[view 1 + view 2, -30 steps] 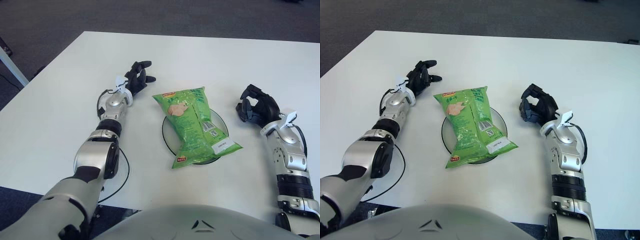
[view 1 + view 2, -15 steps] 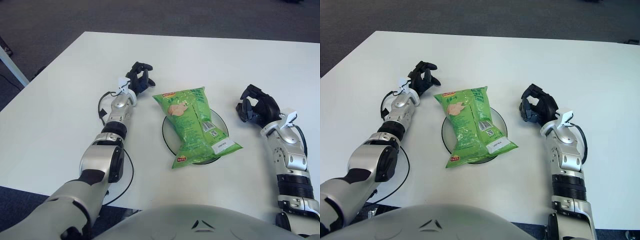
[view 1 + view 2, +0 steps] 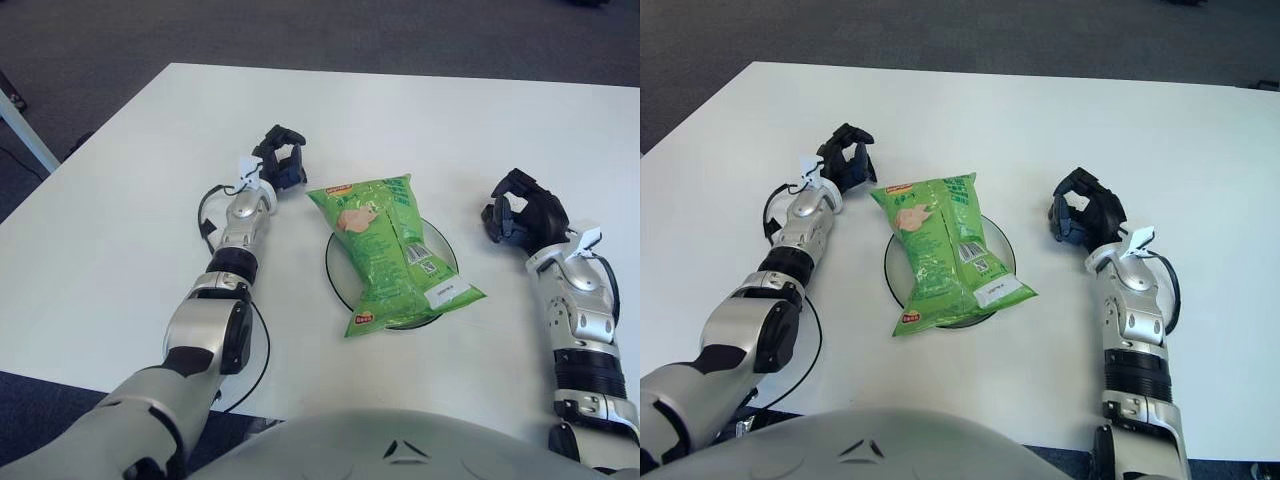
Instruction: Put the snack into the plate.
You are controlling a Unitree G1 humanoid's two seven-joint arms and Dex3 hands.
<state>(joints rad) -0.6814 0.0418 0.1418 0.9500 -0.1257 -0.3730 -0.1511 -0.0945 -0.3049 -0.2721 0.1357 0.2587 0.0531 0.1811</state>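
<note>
A green snack bag lies flat across a dark-rimmed plate in the middle of the white table, its ends hanging over the rim at front and back. My left hand is above the table just left of the bag's top corner, apart from it, fingers curled and holding nothing. My right hand is to the right of the plate, also curled and empty, a clear gap from the bag.
The white table stretches wide behind and beside the plate. A black cable loops on the table beside my left forearm. Dark floor lies beyond the far edge.
My left hand has curled its fingers in and drawn slightly toward the bag. My right hand has shifted a little to the right, away from the plate. The bag has not moved.
</note>
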